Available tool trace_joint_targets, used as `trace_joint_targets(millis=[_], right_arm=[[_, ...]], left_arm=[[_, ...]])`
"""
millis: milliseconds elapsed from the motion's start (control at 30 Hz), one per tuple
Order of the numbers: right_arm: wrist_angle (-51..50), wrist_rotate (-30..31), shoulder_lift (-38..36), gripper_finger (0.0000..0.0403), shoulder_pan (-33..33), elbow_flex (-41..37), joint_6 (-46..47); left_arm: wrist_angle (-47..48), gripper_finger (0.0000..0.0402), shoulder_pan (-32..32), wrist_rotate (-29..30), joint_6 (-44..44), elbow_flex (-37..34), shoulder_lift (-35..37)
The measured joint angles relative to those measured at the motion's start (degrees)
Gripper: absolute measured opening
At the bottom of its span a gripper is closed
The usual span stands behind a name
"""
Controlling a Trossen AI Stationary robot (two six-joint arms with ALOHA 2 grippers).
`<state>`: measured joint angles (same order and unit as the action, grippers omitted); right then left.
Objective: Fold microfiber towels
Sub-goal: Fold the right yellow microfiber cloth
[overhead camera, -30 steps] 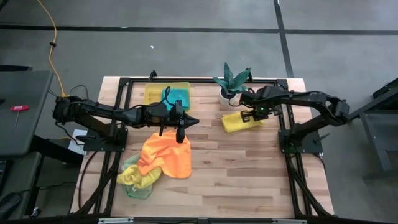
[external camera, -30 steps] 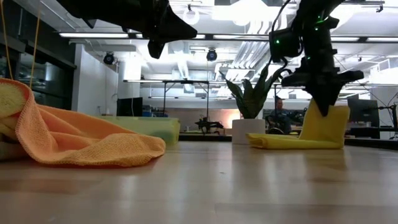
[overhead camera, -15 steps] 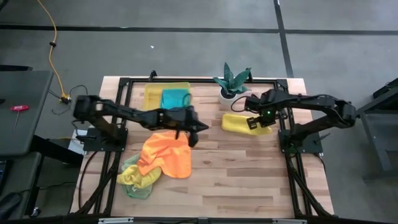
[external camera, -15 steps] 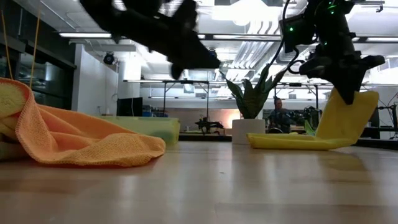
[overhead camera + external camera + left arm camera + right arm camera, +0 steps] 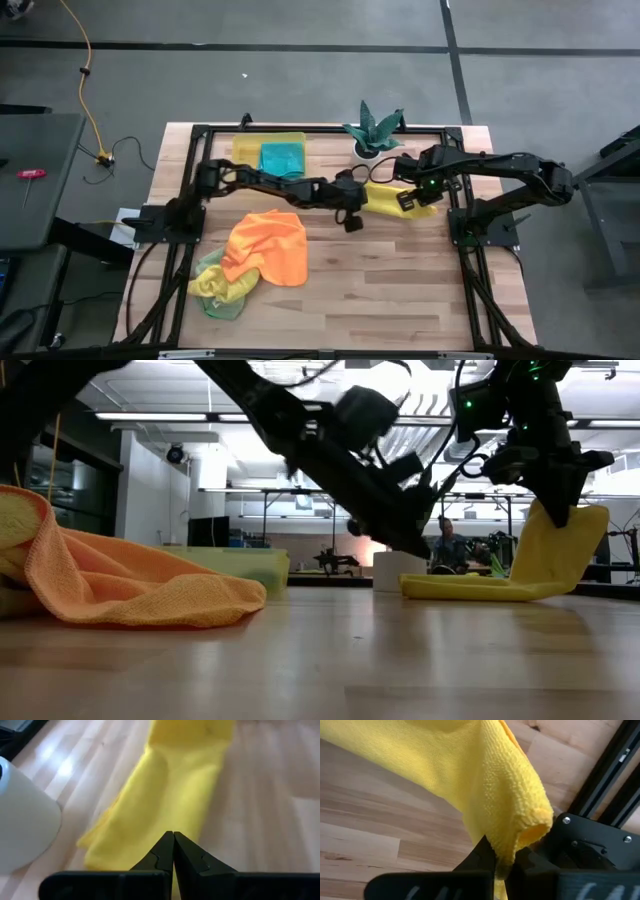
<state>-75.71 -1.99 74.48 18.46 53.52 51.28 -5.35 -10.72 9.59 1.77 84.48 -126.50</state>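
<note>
A yellow microfiber towel (image 5: 385, 197) lies folded at the table's far right, next to a white plant pot (image 5: 365, 152). My right gripper (image 5: 408, 197) is shut on the towel's right end. My left arm reaches across the table. Its shut gripper (image 5: 173, 836) slants down just before the towel's left end (image 5: 412, 587). An orange towel (image 5: 265, 248) lies crumpled at the near left, over a light green and yellow towel (image 5: 215, 290). A teal towel (image 5: 282, 157) rests in the yellow bin (image 5: 245, 148). My left gripper's shut tips stand low at the yellow towel's left end; whether they touch it I cannot tell. My right gripper pinches the towel's right end (image 5: 507, 840) between its two fingers from above, pointing down, on a folded-over bunch of several layers. That end (image 5: 565, 550) stands raised while the rest lies flat on the table.
The plant (image 5: 375, 125) and its white pot (image 5: 20, 815) stand close beside my left gripper on the far side. A black frame rail (image 5: 615, 765) runs by the right gripper. Bare wood (image 5: 400, 290) fills the near right of the table.
My left gripper, shut throughout, has swept from above the orange towel toward the table's right edge and down, to the yellow towel's left end. My right gripper has shifted a little with the raised end, which now leans outward; the rest of the towel stayed flat.
</note>
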Motion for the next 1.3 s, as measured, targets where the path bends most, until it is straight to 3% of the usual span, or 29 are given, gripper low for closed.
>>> trace_joint_targets(millis=[233, 467, 633, 833, 1033, 1300], right_arm=[[1.21, -0.01, 0.00, 0.0000, 0.00, 0.00, -1.41], [2.17, -0.67, 0.00, 0.0000, 0.00, 0.00, -2.90], [3.38, -2.74, 0.00, 0.0000, 0.00, 0.00, -4.09], [3.35, -6.51, 0.00, 0.0000, -0.04, 0.00, -8.58], [4.81, -9.23, 0.00, 0.0000, -0.87, 0.00, -7.36], [14.72, -10.38, 0.00, 0.0000, -5.51, 0.00, 0.71]], left_arm=[[1.49, 0.0000, 0.17, 4.26, -0.60, 4.88, -6.12], [3.76, 0.0000, 0.23, 4.64, -1.78, 5.03, -7.85], [6.33, 0.0000, 1.12, 1.75, -4.90, 5.14, -7.48], [7.01, 0.0000, 4.67, -7.63, -16.58, 5.12, -7.30], [6.45, 0.0000, 8.83, -7.16, -18.18, 5.03, -7.39], [5.77, 0.0000, 8.06, -7.35, -19.62, 4.90, -7.17]])
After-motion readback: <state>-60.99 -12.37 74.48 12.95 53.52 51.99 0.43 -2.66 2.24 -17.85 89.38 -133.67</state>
